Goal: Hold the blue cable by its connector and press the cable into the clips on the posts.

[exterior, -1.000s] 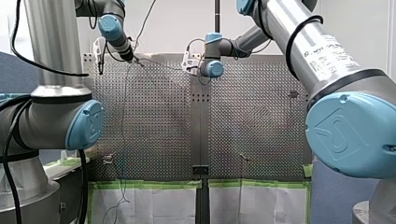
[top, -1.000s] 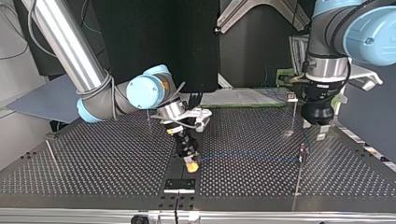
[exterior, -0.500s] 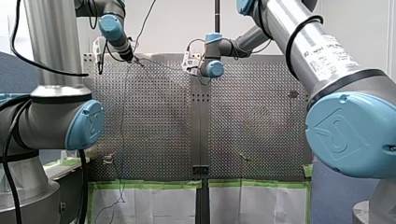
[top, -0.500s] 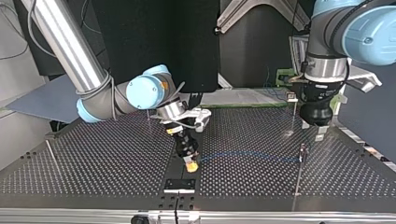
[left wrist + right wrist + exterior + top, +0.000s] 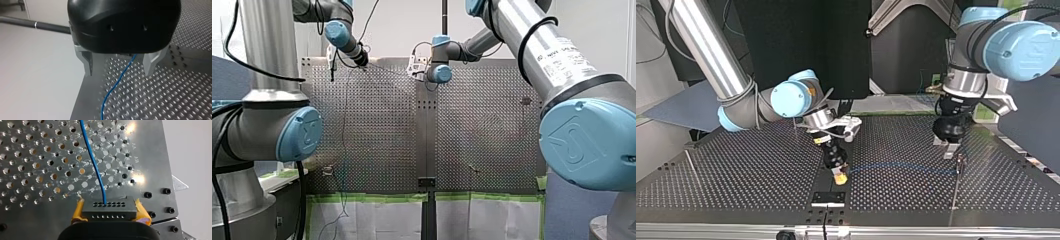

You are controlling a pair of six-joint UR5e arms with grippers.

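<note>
Right gripper (image 5: 110,208) fingers (image 5: 78,211) tight on connector (image 5: 109,213); left gripper (image 5: 118,73) fingers (image 5: 86,62) apart astride blue cable (image 5: 113,86), post (image 5: 957,180) close by.

Stamped marks (image 5: 136,159) on the perforated table (image 5: 152,150) read "AA" and "AB" — right wrist view, upper right. The arm label (image 5: 564,59) was illegible.

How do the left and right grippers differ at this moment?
My left gripper has bare metal fingers; my right gripper has yellow pads. The left's fingers stand open, with the blue cable running between them; the right's are shut on the connector. Both have black bodies and hang over the perforated table.
</note>
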